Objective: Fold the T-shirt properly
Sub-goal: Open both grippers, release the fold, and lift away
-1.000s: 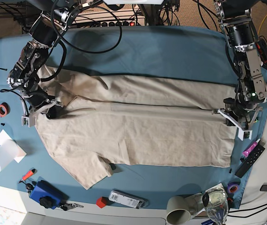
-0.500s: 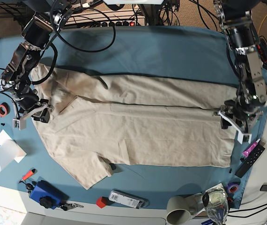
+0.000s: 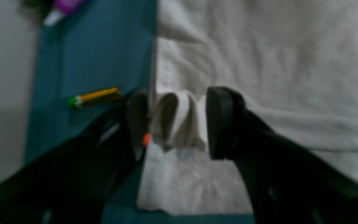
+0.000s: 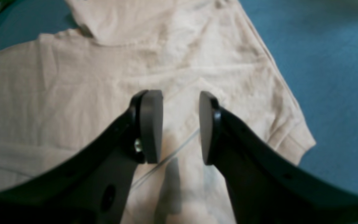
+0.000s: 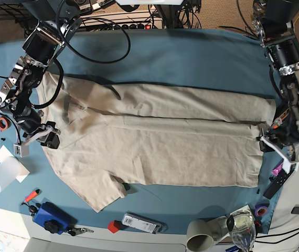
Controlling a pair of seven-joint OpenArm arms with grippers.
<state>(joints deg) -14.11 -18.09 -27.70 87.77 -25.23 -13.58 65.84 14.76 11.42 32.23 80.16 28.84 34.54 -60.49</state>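
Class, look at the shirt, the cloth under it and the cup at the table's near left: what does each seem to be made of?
Shirt: soft matte woven or knit fabric, likely cotton; it creases and folds.
Cloth: teal matte fabric, draped flat over the table.
Cup: probably frosted translucent plastic; the cloth shows faintly through it.

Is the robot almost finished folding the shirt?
Not yet. One long side of the T-shirt already lies folded over the middle. The left tool moves open above a bunched bit of hem; the right tool hangs open, holding nothing. The near sleeve and side remain unfolded.
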